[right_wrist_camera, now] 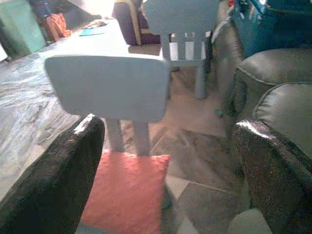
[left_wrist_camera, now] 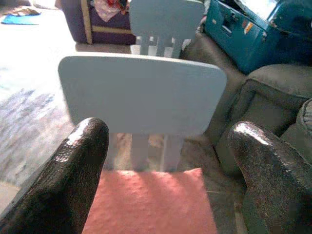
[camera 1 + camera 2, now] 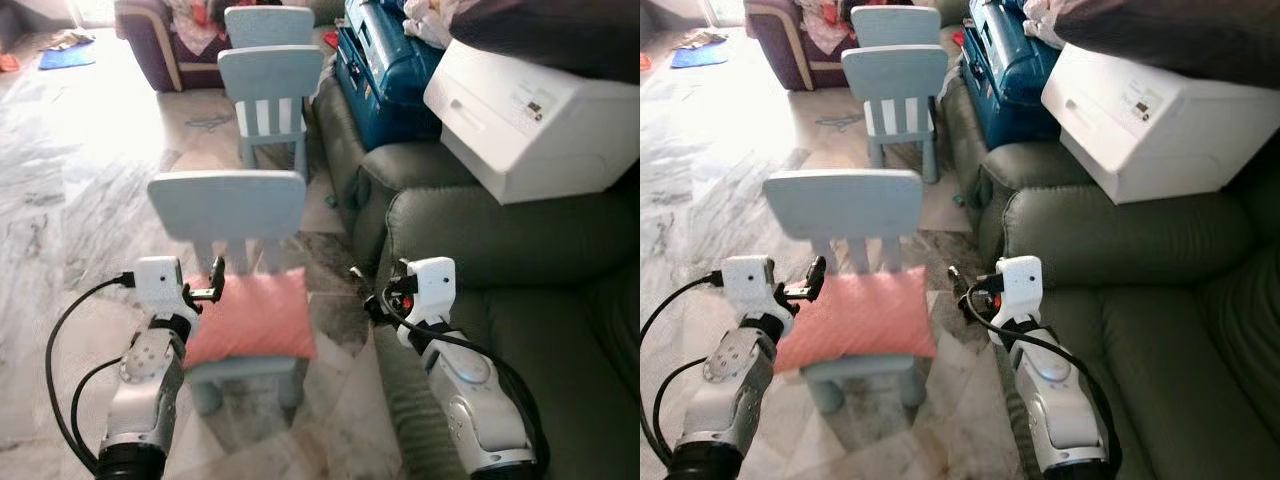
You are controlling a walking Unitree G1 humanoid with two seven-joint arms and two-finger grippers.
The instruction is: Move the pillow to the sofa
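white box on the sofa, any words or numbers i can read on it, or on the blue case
None can be read.
white box: a small dark panel of print on its top, too small and blurred to read.
blue case: small stickers on its side, illegible.

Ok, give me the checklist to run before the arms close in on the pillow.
1. Pillow in reach: ok. It lies flat on the seat of the near chair, between the two arms.
2. Left gripper open: ok. Its fingers are spread, at the pillow's left edge.
3. Right gripper open: ok. Its fingers are spread, off the pillow's right side, beside the sofa.
4. Pillow free to lift: ok. Nothing rests on it.
5. Landing spot on the sofa: ok. The near seat cushion is bare; the white box and blue case sit further back.
6. Contact with the pillow: cannot tell for the left fingertips.
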